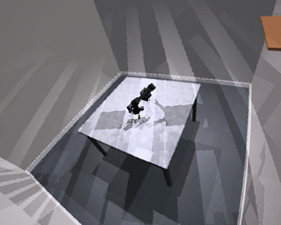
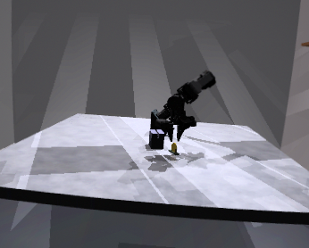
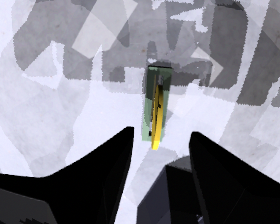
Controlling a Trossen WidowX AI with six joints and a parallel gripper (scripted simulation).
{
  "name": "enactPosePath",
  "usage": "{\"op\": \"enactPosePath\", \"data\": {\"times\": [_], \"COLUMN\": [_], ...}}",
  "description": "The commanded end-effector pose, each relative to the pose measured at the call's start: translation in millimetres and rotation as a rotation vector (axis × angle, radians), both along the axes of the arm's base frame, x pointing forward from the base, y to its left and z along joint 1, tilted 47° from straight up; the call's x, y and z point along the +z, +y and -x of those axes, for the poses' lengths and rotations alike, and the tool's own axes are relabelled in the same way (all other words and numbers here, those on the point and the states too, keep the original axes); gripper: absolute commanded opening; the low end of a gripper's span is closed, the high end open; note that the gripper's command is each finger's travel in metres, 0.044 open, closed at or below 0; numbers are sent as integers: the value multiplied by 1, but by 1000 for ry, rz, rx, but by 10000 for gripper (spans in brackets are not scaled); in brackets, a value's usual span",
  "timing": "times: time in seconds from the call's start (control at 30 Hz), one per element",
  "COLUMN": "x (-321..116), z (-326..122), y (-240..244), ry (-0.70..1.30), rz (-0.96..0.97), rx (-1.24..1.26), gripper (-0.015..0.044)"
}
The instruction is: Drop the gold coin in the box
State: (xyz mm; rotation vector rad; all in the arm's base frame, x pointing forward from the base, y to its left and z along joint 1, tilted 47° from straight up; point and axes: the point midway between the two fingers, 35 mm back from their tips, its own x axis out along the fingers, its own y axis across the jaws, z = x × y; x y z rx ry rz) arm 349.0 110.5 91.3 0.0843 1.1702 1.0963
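Note:
The gold coin (image 3: 158,117) (image 2: 174,146) stands on edge in the dark-green holder (image 3: 166,79) (image 2: 174,152). In the wrist view it is seen nearly edge-on, slightly tilted. My gripper (image 3: 161,136) (image 2: 175,140) is partly open and empty, pointing down. Its fingertips are a little above the coin, with one finger on each side of the coin's line in the wrist view; the coin extends up the picture beyond the tips. The grey box (image 2: 156,140) (image 3: 152,196) stands close beside the holder. Its slot cannot be made out clearly, and the fingers hide part of the box in the wrist view.
The box rises near the fingers at the bottom of the wrist view. The pale table (image 1: 161,151) (image 2: 89,183) carries the arm, whose dark shadows fall around the holder. A brown board (image 1: 280,33) is far off at the right.

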Motion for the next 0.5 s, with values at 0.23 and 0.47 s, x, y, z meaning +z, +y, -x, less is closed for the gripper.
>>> {"op": "enactPosePath", "data": {"times": [0.23,0.47], "x": [-14,-22], "z": [3,3], "y": [14,23], "ry": [10,10], "rz": [-3,-4], "rx": [0,0], "gripper": [161,161]}}
